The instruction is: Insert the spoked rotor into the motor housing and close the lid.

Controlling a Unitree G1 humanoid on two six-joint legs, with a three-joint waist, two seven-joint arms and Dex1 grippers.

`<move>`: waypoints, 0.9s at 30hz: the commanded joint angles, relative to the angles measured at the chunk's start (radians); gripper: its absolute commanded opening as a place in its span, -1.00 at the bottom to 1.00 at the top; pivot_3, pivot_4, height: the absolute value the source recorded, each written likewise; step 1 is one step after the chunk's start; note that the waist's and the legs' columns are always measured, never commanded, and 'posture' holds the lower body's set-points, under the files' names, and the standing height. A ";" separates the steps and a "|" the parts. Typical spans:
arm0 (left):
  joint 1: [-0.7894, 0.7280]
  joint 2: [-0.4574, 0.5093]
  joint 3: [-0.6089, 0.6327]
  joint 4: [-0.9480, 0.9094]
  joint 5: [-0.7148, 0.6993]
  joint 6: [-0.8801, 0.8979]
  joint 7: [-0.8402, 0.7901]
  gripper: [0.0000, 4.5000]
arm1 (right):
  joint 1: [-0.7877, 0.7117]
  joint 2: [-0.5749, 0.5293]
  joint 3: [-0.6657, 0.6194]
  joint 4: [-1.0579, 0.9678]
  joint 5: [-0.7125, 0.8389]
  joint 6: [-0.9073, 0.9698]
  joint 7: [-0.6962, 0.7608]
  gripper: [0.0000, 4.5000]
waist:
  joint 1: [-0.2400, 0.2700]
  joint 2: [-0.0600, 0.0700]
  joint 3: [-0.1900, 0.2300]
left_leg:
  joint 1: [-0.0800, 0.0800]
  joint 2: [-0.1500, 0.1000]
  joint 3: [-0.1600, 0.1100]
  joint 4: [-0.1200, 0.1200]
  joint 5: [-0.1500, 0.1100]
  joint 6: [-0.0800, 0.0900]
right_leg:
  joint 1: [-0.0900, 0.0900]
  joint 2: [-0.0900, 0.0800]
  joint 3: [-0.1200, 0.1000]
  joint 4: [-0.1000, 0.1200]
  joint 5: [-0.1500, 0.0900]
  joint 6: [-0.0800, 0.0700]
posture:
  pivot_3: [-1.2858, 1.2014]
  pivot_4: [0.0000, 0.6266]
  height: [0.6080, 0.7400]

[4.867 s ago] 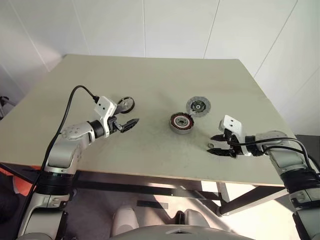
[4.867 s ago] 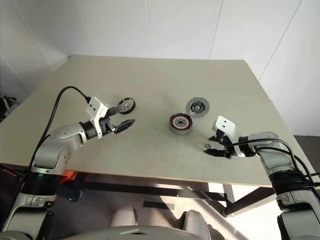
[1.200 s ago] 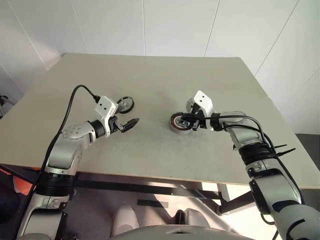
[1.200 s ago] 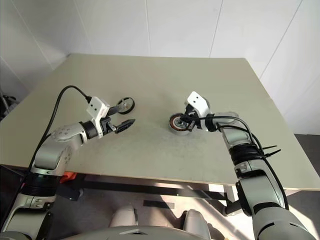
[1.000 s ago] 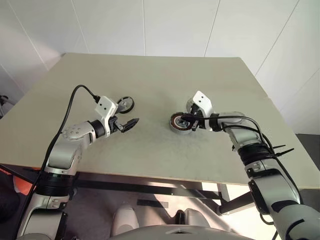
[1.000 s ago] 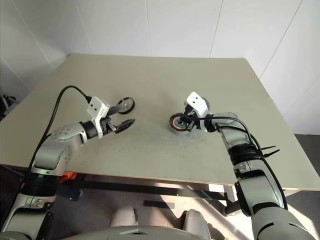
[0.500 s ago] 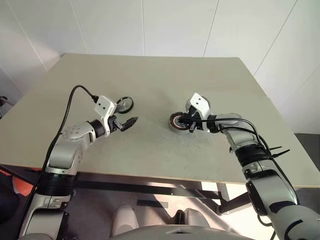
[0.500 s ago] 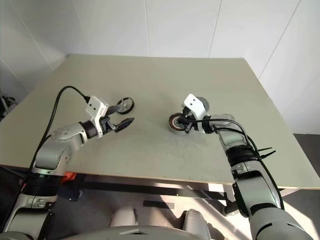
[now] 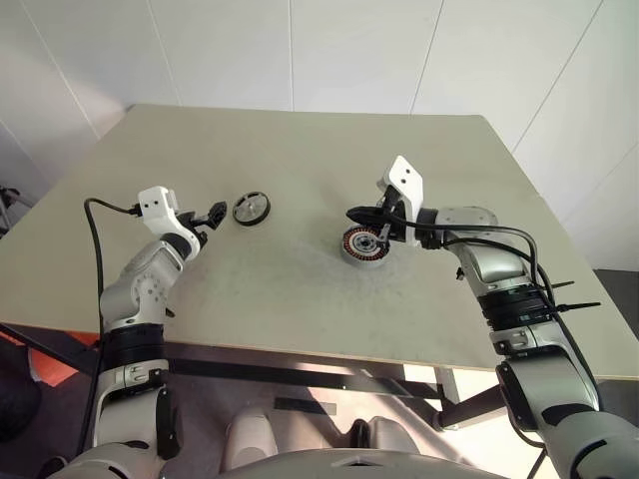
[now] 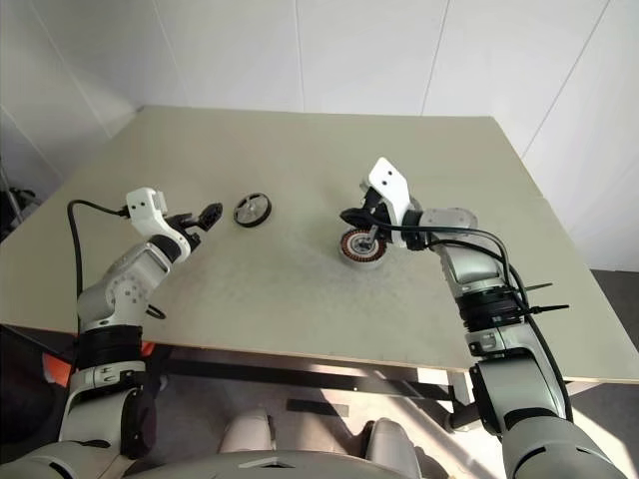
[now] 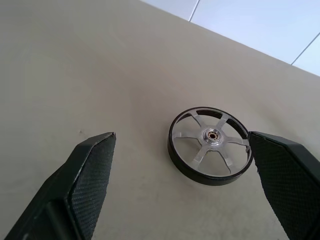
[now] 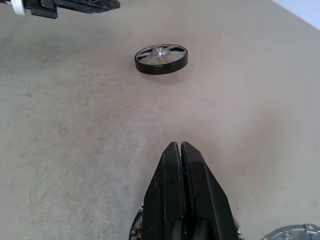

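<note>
Legible text, labels, brands, numbers, signs: none on any surface in these views.

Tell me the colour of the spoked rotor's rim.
Black, around silver spokes; the spoked rotor shows best in the left wrist view.

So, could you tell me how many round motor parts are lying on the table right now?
3: the spoked rotor near the left gripper, the motor housing mid-table below the right gripper, and the lid beside the housing, largely hidden behind the right arm.
</note>
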 commanded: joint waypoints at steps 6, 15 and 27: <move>-0.155 -0.069 0.051 0.113 -0.073 0.052 0.126 1.00 | -0.021 0.001 -0.036 -0.018 0.023 -0.014 -0.048 -0.99 | -0.006 0.000 0.000 | 0.000 0.000 0.000 -0.001 0.000 0.000 | 0.000 0.000 0.000 -0.001 0.000 0.000 | 0.03 -1.00 1.00; -0.163 -0.008 -0.102 0.186 0.115 -0.006 0.170 1.00 | -0.005 -0.006 -0.033 -0.034 0.024 -0.035 -0.067 -0.99 | -0.003 -0.001 0.000 | -0.002 0.000 0.000 -0.001 0.000 0.000 | 0.000 0.000 -0.002 -0.004 0.000 0.000 | 0.03 -1.00 1.00; -0.180 0.012 -0.264 0.240 0.301 -0.097 0.129 1.00 | 0.002 0.002 -0.028 -0.040 0.023 -0.058 -0.079 -0.99 | -0.001 -0.001 0.000 | -0.004 0.000 -0.001 -0.001 0.000 -0.001 | 0.000 -0.001 -0.003 -0.005 0.000 0.000 | 0.03 -1.00 1.00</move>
